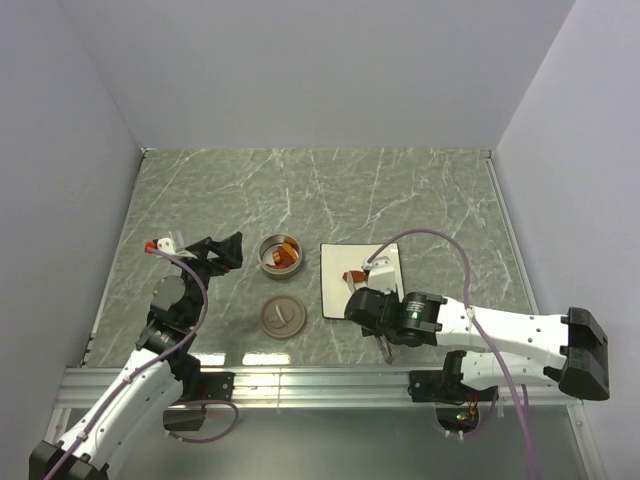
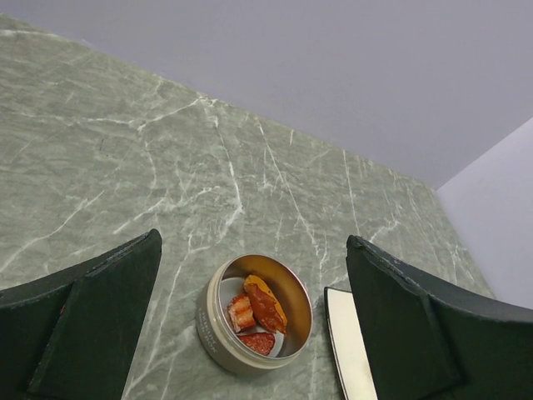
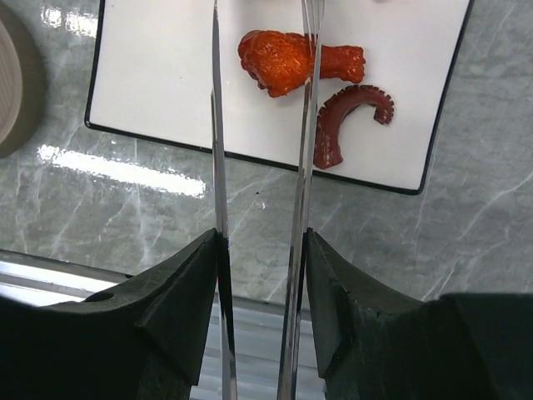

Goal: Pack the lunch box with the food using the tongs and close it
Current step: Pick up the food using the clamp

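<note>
Silver tongs are clamped in my right hand, their arms reaching over the white plate at an orange drumstick, with a curved red piece beside it. My left hand gapes wide by the lunch box, which holds food pieces. Its lid lies on the desk.

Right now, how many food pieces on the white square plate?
At least 3: orange drumstick-shaped piece under an arm of the silver metal tongs; dark red curved piece beside it; more food by the tong tips. Plate partly hidden.
</note>
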